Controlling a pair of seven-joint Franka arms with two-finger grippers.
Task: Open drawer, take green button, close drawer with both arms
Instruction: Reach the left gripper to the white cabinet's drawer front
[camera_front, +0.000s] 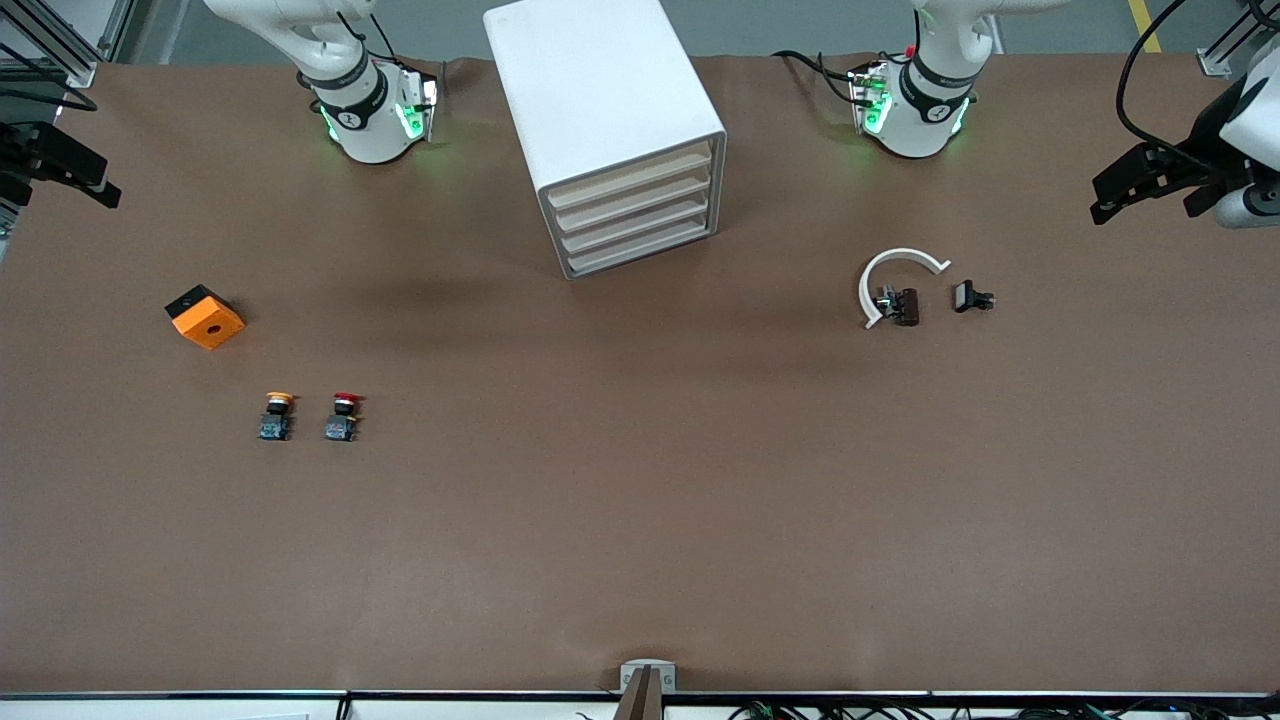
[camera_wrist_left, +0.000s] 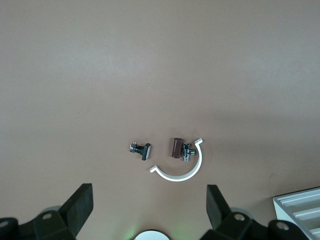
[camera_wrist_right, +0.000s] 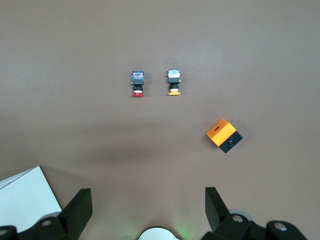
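Observation:
The white cabinet stands between the two arm bases, and its four cream-fronted drawers are all shut. The green-capped button is hidden from every view. My left gripper hangs open and empty over the left arm's end of the table; in the left wrist view its jaws stand wide apart. My right gripper hangs open and empty over the right arm's end; in the right wrist view its jaws are wide apart too. Both are well away from the cabinet.
A yellow-capped button and a red-capped button lie side by side near an orange box. A white curved piece, a brown part and a small black part lie toward the left arm's end.

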